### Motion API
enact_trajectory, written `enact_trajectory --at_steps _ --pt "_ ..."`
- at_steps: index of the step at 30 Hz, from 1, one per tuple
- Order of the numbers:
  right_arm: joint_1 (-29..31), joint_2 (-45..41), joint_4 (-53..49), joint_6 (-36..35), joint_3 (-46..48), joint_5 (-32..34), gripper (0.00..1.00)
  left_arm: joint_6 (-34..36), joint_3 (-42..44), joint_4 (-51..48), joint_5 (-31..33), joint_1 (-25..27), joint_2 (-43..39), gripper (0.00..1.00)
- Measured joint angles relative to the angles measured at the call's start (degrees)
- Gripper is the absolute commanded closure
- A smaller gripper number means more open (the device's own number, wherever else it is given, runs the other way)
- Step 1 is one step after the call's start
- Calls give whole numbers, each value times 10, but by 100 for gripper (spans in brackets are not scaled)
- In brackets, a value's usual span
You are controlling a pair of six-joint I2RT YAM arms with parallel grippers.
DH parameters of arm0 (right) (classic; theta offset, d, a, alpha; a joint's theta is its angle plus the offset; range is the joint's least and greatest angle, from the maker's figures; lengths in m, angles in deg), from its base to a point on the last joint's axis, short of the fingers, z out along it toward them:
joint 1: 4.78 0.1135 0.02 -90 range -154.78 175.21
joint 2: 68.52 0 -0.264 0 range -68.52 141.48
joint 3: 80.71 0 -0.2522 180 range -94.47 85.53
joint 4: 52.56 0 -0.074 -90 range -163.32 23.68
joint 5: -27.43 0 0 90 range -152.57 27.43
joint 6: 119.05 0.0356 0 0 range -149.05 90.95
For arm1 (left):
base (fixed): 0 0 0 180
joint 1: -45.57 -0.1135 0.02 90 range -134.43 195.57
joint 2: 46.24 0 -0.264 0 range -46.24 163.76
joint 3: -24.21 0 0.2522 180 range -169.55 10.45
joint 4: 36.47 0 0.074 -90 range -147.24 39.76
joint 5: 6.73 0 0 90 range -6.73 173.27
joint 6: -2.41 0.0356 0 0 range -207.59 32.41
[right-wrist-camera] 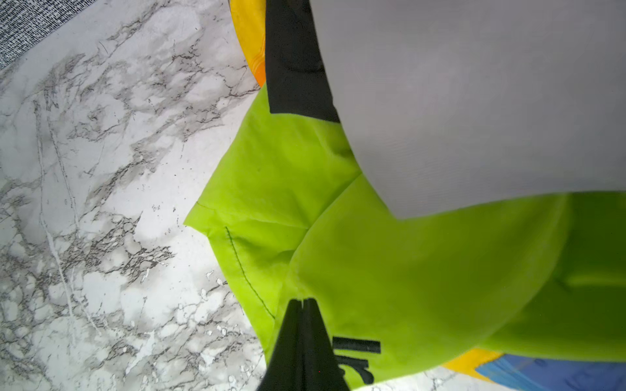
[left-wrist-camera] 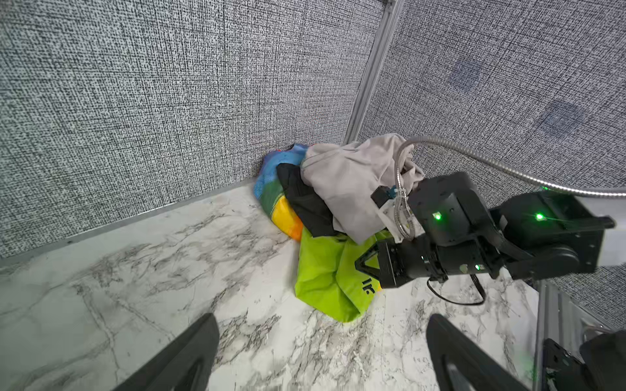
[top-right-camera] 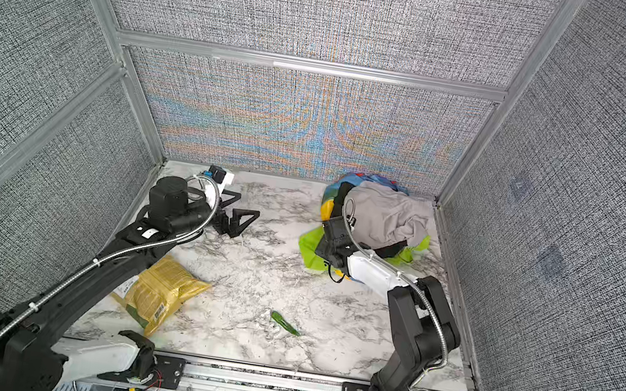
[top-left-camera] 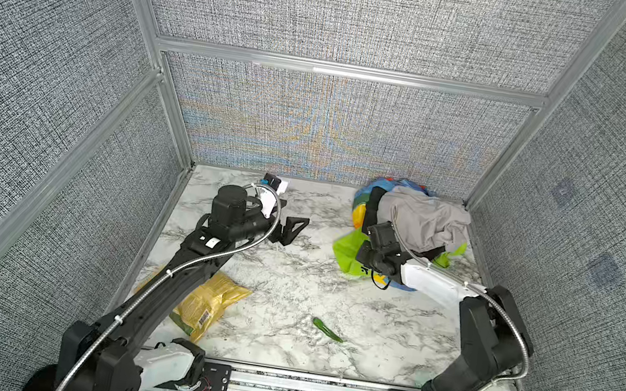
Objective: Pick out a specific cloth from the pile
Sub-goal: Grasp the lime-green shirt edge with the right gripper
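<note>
The pile sits in the far right corner, a grey cloth on top of a black one and a rainbow-striped one. The cloth, lime-green with a dark logo, spreads from under the pile onto the table. My right gripper is shut and empty, above this cloth near the logo. My left gripper stands wide open over bare table, to the left of the pile.
A yellow snack bag lies at the front left, partly under my left arm. A small green pod lies near the front middle. Grey fabric walls enclose the marble table on three sides.
</note>
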Motion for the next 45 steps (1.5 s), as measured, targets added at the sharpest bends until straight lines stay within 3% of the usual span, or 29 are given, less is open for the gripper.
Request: enact_trajectory --at_steps 4,10,15,17,22,28,33,41,45 --pt "0 -6 0 0 -1 0 98 6 48 -21 -1 2 -39 1" --pt "0 -30 -1 -5 -1 0 98 17 51 -51 -27 12 -40 1" --pt "3 -37 -4 -11 -2 -4 55 21 50 -63 -35 13 -28 1" --pt "4 -30 -4 -12 -3 -5 43 21 50 -63 -35 13 -28 1" --pt "13 -3 -14 -11 -10 -10 28 21 50 -63 -34 14 -33 1" --pt "17 32 -29 -2 -19 -3 23 21 50 -63 -32 16 -33 1" --pt "23 62 -46 3 -22 10 28 21 50 -64 -30 16 -32 1" --pt "31 69 -49 6 -17 22 84 21 50 -64 -27 17 -32 1" --pt "31 42 -47 6 -12 29 93 21 50 -64 -25 17 -32 1"
